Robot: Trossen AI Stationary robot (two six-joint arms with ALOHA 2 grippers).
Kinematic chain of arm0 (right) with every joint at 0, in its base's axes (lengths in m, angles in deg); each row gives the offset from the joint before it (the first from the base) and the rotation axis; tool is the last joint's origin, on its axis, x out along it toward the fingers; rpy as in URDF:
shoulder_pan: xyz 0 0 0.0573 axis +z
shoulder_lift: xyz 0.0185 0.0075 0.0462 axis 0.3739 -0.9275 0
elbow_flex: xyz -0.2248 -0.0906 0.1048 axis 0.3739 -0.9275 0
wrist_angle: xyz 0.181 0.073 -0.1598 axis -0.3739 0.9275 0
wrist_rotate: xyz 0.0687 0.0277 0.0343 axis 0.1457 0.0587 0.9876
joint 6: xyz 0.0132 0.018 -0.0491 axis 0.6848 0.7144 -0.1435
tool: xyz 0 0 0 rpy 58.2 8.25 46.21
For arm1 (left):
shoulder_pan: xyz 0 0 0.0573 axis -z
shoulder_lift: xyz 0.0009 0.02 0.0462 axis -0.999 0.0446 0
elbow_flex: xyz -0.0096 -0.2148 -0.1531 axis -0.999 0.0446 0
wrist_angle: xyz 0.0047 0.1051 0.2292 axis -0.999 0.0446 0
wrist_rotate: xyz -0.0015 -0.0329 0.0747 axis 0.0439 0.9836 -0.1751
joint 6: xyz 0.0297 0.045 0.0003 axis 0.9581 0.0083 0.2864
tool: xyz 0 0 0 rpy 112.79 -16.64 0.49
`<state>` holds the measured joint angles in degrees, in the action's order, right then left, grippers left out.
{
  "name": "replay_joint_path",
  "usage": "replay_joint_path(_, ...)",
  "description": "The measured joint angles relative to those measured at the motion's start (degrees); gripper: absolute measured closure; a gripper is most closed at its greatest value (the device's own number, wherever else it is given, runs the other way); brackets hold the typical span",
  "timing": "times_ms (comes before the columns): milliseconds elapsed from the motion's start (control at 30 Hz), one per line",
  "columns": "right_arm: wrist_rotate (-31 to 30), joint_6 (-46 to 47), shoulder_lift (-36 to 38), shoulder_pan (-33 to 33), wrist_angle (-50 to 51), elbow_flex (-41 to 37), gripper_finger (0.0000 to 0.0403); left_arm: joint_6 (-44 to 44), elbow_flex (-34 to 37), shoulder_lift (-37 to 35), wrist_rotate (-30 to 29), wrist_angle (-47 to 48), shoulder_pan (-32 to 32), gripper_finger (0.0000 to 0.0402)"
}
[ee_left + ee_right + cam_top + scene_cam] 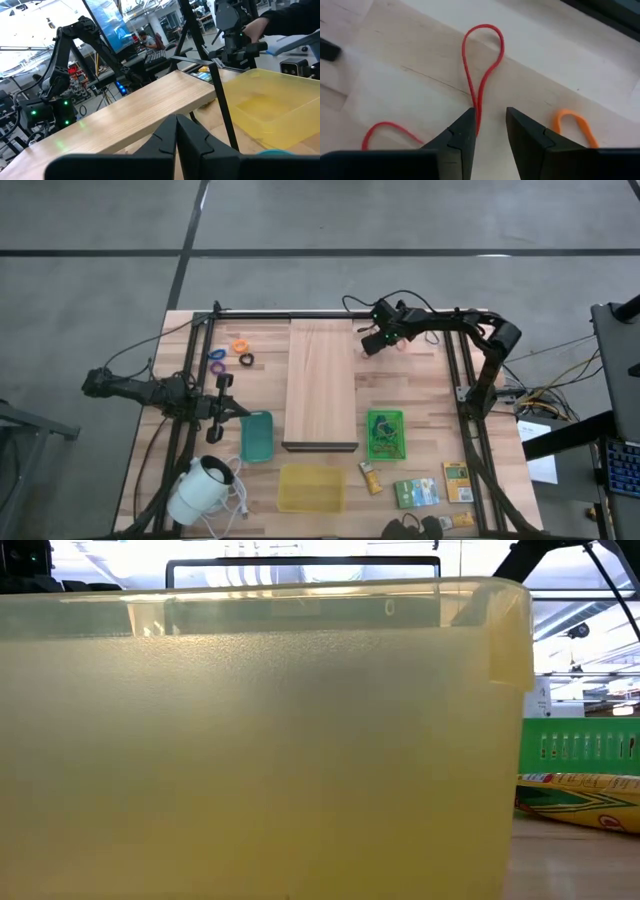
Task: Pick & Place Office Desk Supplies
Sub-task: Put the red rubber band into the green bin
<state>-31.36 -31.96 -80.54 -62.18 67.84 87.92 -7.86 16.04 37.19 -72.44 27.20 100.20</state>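
Overhead view. Two arms, each with one gripper: left gripper [240, 409], right gripper [368, 345]. One wooden board [322, 385] at the table's centre. Three bins: one teal [257, 436], one yellow [311, 487], one green [386, 434]. Three small rings beside the board: one orange [239, 346], one blue [216, 356], one black [245, 360]; a fourth, purple ring [217, 367] lies just below the blue one. One white corded device [200, 490]. Three or so small packets [371, 478] near the front right edge; exact count uncertain. Right wrist view: two rubber-band loops, one red [481, 65], one orange [574, 124]; a second red arc [390, 129] may belong to the same red band.
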Motion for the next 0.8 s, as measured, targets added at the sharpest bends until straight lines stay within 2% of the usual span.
replay_joint_path(467,0.5,0.0,0.0,1.3,0.0,-0.1,0.0309,0.0,0.0,0.0,0.0,0.0,0.0,0.0390)
replay_joint_path(800,-0.2,-0.2,0.0,3.8,-0.1,-0.4,0.0351,0.0,0.0,0.0,0.0,0.0,0.0,0.0390)
